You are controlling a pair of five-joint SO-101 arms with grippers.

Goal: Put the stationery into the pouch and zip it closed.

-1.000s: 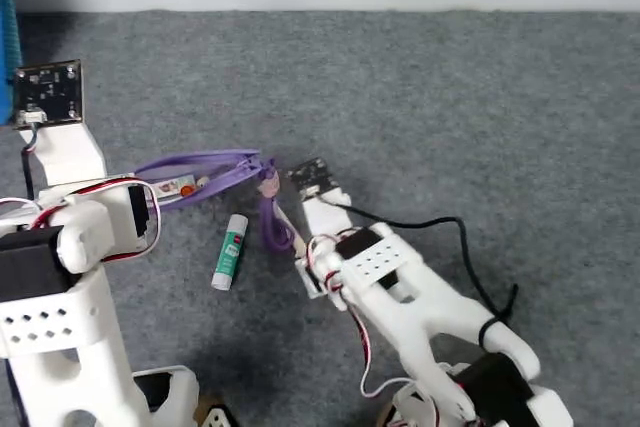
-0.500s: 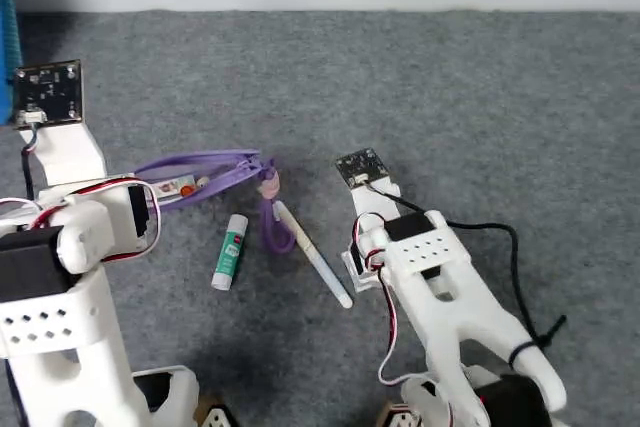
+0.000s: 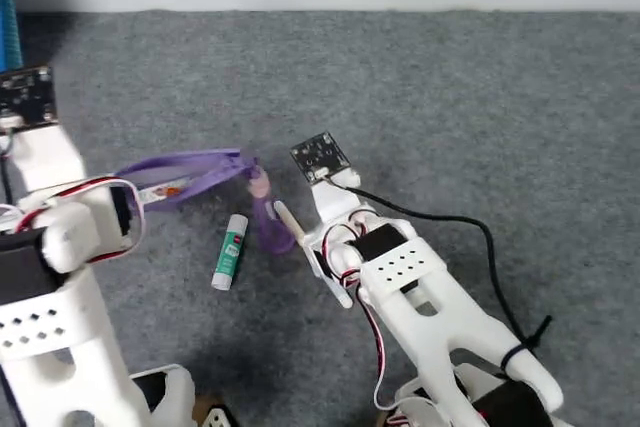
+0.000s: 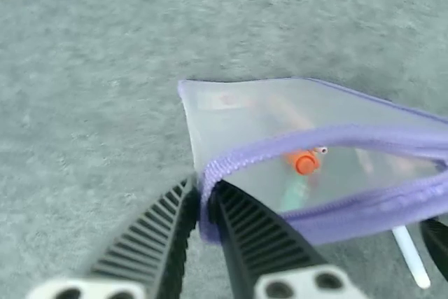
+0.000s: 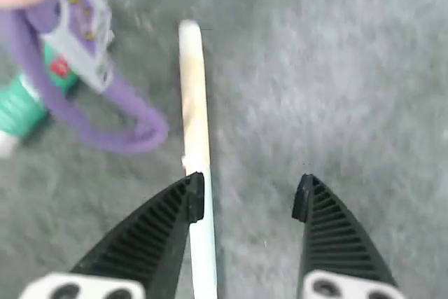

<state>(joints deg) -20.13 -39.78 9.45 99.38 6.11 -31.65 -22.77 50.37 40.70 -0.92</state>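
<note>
We see a clear pouch (image 4: 280,127) with purple zip trim, unzipped, an orange-capped item (image 4: 304,163) inside. Beside its strap loop (image 3: 270,230) lie a green-and-white glue stick (image 3: 230,251) and a slim white pen (image 5: 194,124).

- The left arm (image 3: 50,317) and right arm (image 3: 430,307) are white plastic shells with black motor blocks.
- Thin red and white wires loop at the joints, and a black cable (image 3: 487,247) runs along the right arm.
- Each wrist carries a small dark circuit board (image 3: 320,158).
- The left hand (image 4: 203,190) and right hand (image 5: 248,194) have black ribbed fingers (image 5: 157,236) on white bases.
</note>
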